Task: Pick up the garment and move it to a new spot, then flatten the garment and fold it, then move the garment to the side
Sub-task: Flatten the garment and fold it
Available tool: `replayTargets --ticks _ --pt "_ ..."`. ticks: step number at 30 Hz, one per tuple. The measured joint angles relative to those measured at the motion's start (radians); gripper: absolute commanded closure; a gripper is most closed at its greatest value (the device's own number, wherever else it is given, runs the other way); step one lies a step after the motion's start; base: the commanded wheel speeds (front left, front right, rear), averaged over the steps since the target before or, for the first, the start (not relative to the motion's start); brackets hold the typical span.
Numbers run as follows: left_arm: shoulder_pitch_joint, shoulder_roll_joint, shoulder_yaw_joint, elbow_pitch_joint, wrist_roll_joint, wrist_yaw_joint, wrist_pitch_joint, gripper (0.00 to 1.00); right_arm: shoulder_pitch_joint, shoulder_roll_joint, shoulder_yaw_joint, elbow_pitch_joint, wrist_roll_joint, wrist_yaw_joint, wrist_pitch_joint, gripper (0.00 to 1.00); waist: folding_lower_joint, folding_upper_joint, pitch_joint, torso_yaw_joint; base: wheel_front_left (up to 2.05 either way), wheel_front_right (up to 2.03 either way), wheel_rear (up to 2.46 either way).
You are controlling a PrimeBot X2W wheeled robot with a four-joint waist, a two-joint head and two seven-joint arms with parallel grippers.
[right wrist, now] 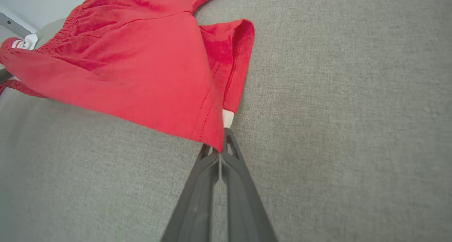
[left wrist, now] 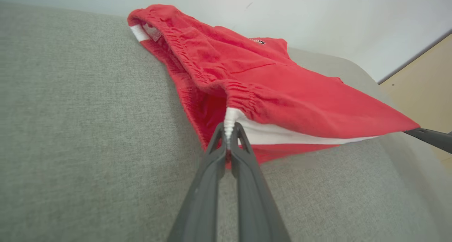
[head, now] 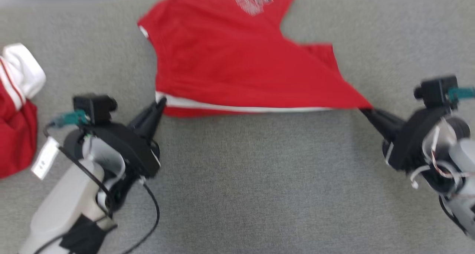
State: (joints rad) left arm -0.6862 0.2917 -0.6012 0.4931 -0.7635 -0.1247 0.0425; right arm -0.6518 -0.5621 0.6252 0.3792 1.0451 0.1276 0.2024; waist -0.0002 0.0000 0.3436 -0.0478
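- The grey surface [head: 237,180] is carrying everything.
- The shorts [head: 230,61], red, are lying at 12 o'clock, with their near edge being stretched between both pincers.
- A second garment [head: 15,128], red and white, is sitting at 9 o'clock, well apart.
- The left pincer [head: 160,104], at 8 o'clock, is clamping the white-striped waistband corner.
- The right pincer [head: 365,111], at 4 o'clock, is gripping the hem corner.
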Motion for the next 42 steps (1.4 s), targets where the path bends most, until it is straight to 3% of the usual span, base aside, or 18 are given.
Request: replayTargets --ticks 20,28,42 --pt "0.379 0.038 -0.113 -0.062 0.001 0.001 -0.044 1.0 0.449 -0.063 0.066 -0.13 0.134 -0.006 0.028 1.0 -0.0001 -0.0002 -0.276 0.019 0.0 0.0 0.0" --pt "0.47 0.05 -0.113 -0.113 -0.017 0.02 -0.043 1.0 0.517 -0.089 0.075 -0.201 0.151 -0.059 0.054 1.0 -0.0001 -0.0002 -0.332 0.031 0.0 0.0 0.0" --pt "0.471 0.032 -0.136 -0.096 -0.009 0.049 -0.007 1.0 0.522 -0.093 0.092 -0.221 0.141 -0.138 0.093 1.0 0.0003 0.0 -0.293 0.045 0.0 0.0 0.0"
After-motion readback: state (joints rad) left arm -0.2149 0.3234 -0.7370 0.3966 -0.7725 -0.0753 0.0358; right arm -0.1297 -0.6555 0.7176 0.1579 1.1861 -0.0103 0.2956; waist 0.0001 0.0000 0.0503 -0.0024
